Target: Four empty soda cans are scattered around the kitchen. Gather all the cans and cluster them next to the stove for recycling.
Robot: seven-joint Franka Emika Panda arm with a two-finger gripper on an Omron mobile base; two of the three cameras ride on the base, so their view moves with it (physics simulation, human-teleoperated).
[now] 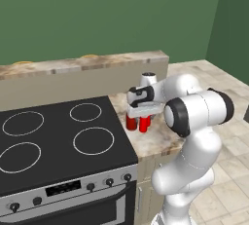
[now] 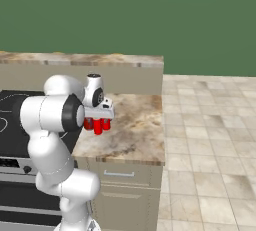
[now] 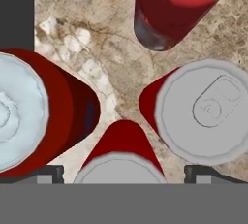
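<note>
The gripper (image 3: pixel 124 172) hung over a cluster of soda cans (image 1: pixel 137 121) with its jaws spread wide and nothing gripped between them, its two dark fingertips (image 3: pixel 46 172) low at about 7 and 5 o'clock in the hand view. Between those tips stood the nearest can (image 3: pixel 122 156), its grey top at 6 o'clock. A second can (image 3: pixel 29 111) sat at 9 o'clock and a third can (image 3: pixel 206 109) at 3 o'clock, its pull tab showing. The farthest can (image 3: pixel 177 5) stood at 1 o'clock. All four stood upright on the tan marbled worktop (image 3: pixel 104 53), near each other but apart. In the left base view the cluster lay just beside the right edge of the black stove (image 1: pixel 58 141). Beyond rose a beige back ledge (image 1: pixel 87 70) and the green wall (image 1: pixel 121 19).
</note>
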